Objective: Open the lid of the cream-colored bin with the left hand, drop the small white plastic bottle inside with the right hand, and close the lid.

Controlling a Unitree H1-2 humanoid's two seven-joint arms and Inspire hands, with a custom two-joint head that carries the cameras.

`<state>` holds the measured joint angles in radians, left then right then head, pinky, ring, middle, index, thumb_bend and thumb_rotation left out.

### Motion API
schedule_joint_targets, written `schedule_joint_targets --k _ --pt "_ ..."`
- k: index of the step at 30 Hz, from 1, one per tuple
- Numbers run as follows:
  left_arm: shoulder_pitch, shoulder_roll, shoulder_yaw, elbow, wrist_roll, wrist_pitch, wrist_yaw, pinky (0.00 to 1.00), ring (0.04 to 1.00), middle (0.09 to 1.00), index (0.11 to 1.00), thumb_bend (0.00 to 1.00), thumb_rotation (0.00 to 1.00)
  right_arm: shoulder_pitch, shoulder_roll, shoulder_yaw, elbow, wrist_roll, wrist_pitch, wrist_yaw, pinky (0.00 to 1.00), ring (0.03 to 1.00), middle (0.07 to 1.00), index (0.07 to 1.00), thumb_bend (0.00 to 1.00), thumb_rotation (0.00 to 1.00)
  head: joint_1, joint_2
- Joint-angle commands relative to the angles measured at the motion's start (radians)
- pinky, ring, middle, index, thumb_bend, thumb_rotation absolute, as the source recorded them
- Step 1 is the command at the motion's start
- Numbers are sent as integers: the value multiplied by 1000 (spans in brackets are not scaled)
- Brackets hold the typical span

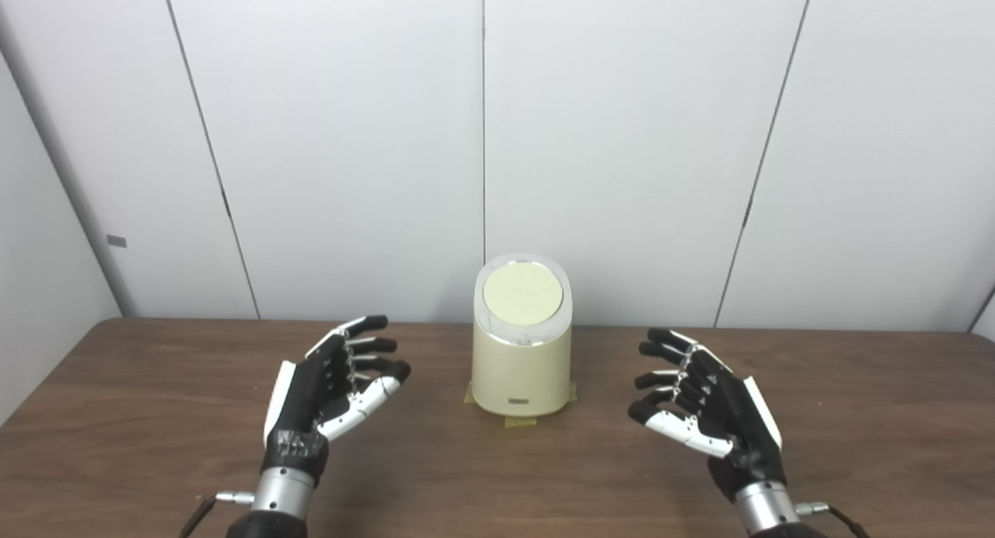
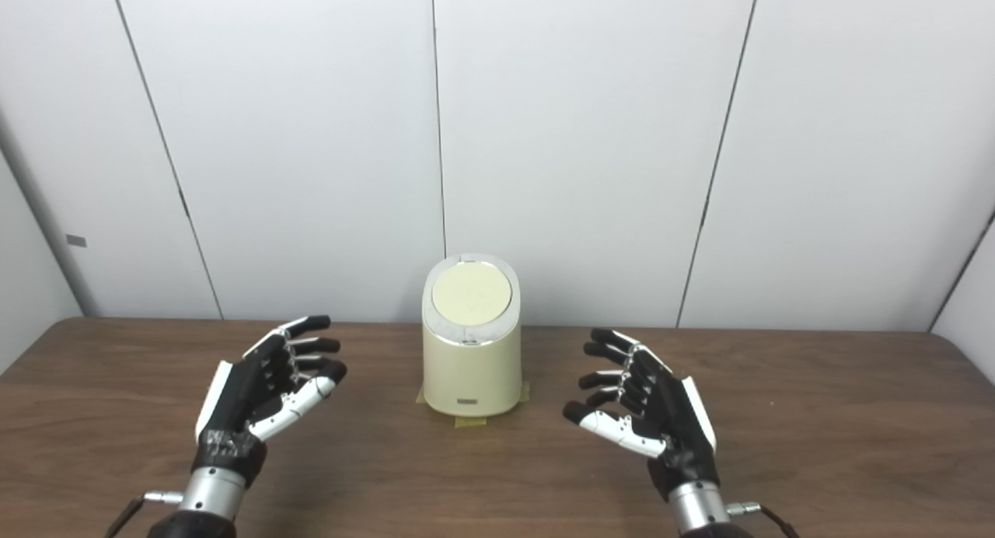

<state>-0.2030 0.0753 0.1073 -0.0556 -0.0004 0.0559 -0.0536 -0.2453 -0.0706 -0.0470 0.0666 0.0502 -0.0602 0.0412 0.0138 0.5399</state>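
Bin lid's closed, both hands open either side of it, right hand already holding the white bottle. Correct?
Not quite. The right hand holds nothing: both eye views show its fingers spread and empty, and no white bottle is visible anywhere. The rest stands: the lid of the cream-colored bin is closed, and the left hand is open on the other side.

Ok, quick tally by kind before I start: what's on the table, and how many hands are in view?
Cream-colored bin, lid closed: 1
Robot hands, open: 2, left hand and right hand
Small white bottles: 0 visible
Total: 3
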Motion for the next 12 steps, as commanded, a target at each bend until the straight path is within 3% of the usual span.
schedule_joint_targets --k 1,5,12 --pt "-19 -1 -6 8 -25 -42 -6 470 600 679 742 663 204 -18 -4 -7 -42 -3 -26 -9 484 605 745 742 864 246 2 1" --pt "-9 10 -29 36 41 -78 28 487 629 694 729 685 259 -6 5 -12 -53 -1 -18 -20 504 622 741 742 859 236 5 2" --pt "-11 9 -32 60 15 -91 15 533 659 717 745 724 281 4 2 -15 -49 -26 -28 -42 569 635 742 741 851 235 1 -1"
